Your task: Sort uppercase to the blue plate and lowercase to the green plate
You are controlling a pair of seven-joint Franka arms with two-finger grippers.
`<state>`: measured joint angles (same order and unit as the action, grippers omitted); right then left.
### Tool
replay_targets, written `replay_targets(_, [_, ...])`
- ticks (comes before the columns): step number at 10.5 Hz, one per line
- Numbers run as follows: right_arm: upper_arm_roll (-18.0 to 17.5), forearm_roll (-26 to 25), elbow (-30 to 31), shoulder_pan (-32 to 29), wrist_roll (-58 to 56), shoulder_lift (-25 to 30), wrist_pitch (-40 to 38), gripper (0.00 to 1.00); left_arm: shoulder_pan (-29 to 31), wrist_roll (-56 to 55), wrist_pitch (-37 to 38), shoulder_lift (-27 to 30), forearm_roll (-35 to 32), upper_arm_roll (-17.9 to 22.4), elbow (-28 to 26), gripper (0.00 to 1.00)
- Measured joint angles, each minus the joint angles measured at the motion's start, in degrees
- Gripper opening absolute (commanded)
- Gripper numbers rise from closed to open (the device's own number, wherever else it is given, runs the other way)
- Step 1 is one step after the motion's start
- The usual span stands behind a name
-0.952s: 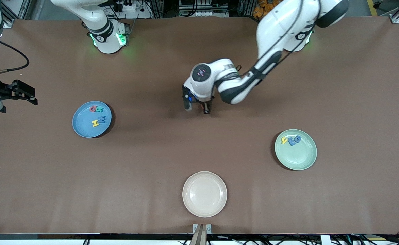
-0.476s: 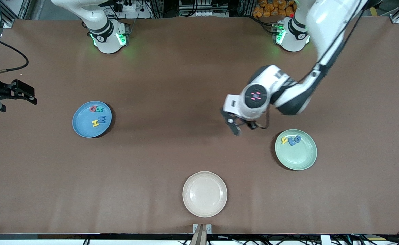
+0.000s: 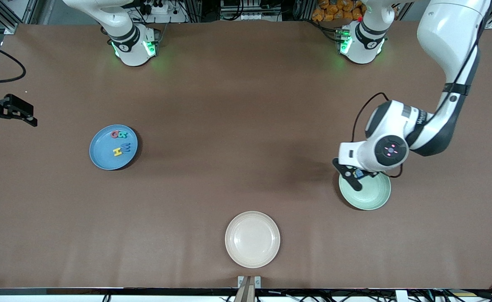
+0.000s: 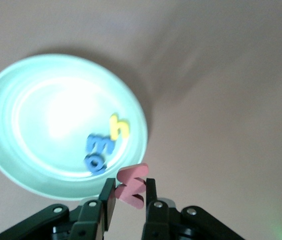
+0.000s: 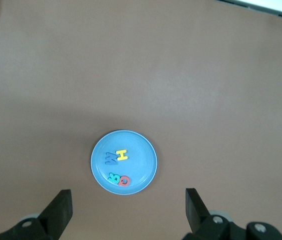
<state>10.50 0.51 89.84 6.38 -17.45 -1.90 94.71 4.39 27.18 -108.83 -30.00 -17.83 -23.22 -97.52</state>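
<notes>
Over the round pale mint-green plate (image 3: 369,195) at the left arm's end of the table, my left hand (image 4: 128,200) hangs with its fingers pinched shut on a small red foam zigzag letter (image 4: 131,185) — the last lowercase piece, as I judge it. To finish this step well I'd carry it further in over the plate's bare middle, lower close to the surface, then let go, so the light foam doesn't bounce off the rim or land on the yellow hooked letter (image 4: 118,127) and the two blue lowercase letters (image 4: 97,152) already lying in the plate. My right hand (image 5: 128,210) waits high, fingers spread wide and holding nothing, above the round sky-blue plate (image 3: 103,157) — four uppercase foam letters (image 3: 120,141) rest in it.
</notes>
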Motion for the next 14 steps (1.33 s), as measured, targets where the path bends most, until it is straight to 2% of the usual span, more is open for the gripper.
replay_targets(1, [-0.05, 0.0, 1.31, 0.0, 0.0, 1.03, 0.78, 1.0, -0.01, 0.51, -0.08, -0.07, 0.0, 1.9, -0.05, 0.01])
replay_targets(2, [-0.08, 0.0, 2.11, 0.0, 0.01, 1.65, 0.97, 1.0, -0.01, 1.12, -0.39, -0.24, 0.0, 3.28, -0.1, 0.2])
replay_targets(4, [-0.12, 0.01, 2.92, 0.0, 0.12, 1.95, 1.04, 1.0, -0.07, 1.93, -2.71, -1.07, 0.0, 4.79, -0.13, 0.69])
replay_targets(5, [-0.15, 0.01, 3.04, 0.01, 0.31, 1.95, 1.04, 1.0, -0.15, 1.93, -4.03, -1.79, 0.0, 5.53, 0.18, 1.0])
replay_targets(8, [-0.18, 0.01, 3.21, 0.01, 1.08, 1.95, 1.07, 1.0, -0.06, 2.34, -5.15, -3.74, 0.0, 7.1, 4.38, 1.0])
replay_targets(10, [-0.14, 0.01, 3.38, 0.01, 1.23, 1.96, 1.12, 1.0, -0.19, 4.41, -5.06, -2.98, 0.04, 7.03, 7.55, 1.0])
replay_targets(13, [-0.26, 0.01, 3.79, -0.86, 1.43, 1.97, 1.14, 1.0, -0.27, 5.74, 2.65, 3.7, 4.98, 7.05, 9.74, 1.0])
replay_targets(14, [-1.28, 0.02, 3.92, -2.75, 1.42, 1.96, 1.15, 1.0, -0.3, 5.74, 4.54, 6.62, 7.06, 7.4, 9.85, 1.0])
